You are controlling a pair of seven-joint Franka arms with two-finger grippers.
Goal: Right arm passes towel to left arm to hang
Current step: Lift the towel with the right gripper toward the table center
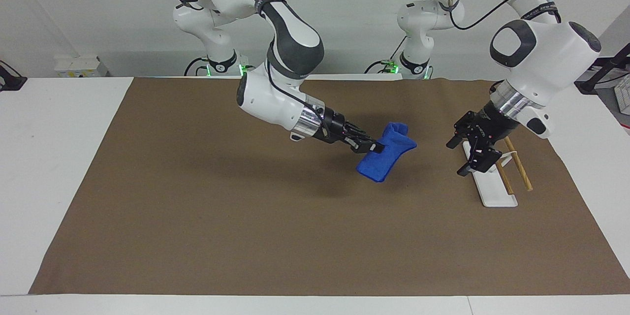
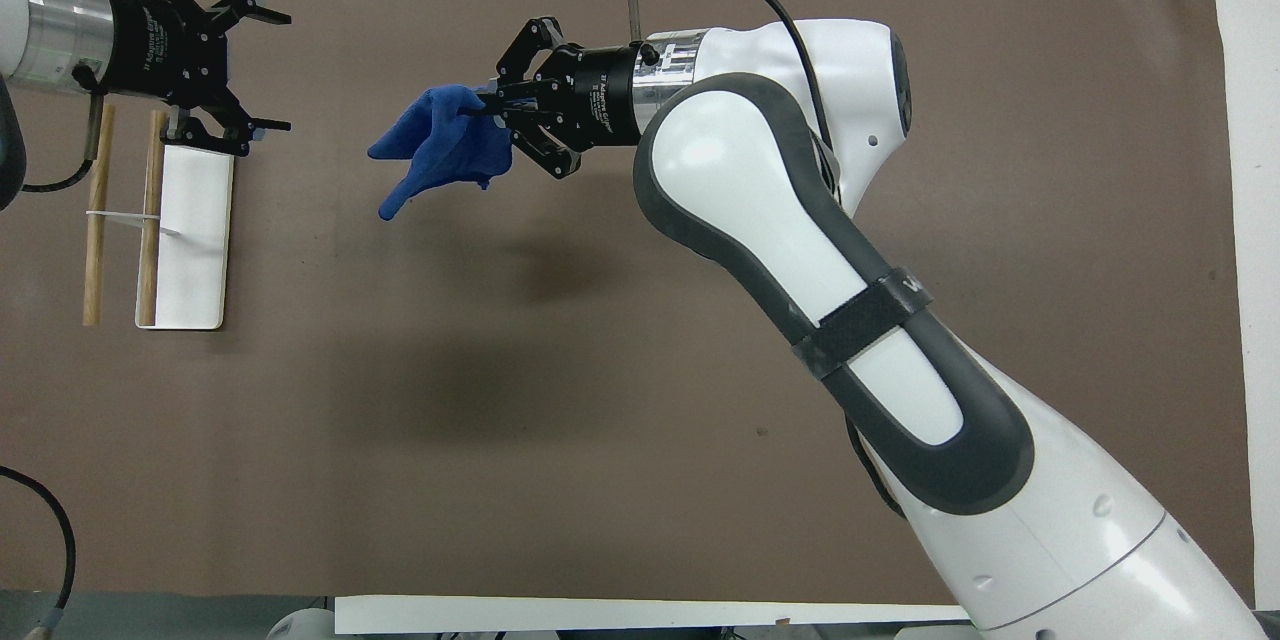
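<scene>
My right gripper (image 1: 377,148) is shut on one edge of the royal-blue towel (image 1: 389,156) and holds it in the air over the brown mat, toward the left arm's end. The towel hangs crumpled from the gripper (image 2: 492,106), and it also shows in the overhead view (image 2: 432,142). My left gripper (image 1: 464,156) is open and empty, turned sideways to face the towel, a short gap away from it. It hovers over one end of the rack (image 2: 272,72).
The rack has a white base (image 1: 493,194) and two wooden rods (image 1: 519,172) held above it; it stands toward the left arm's end of the table (image 2: 195,260). A brown mat (image 1: 246,231) covers the white table (image 1: 44,157).
</scene>
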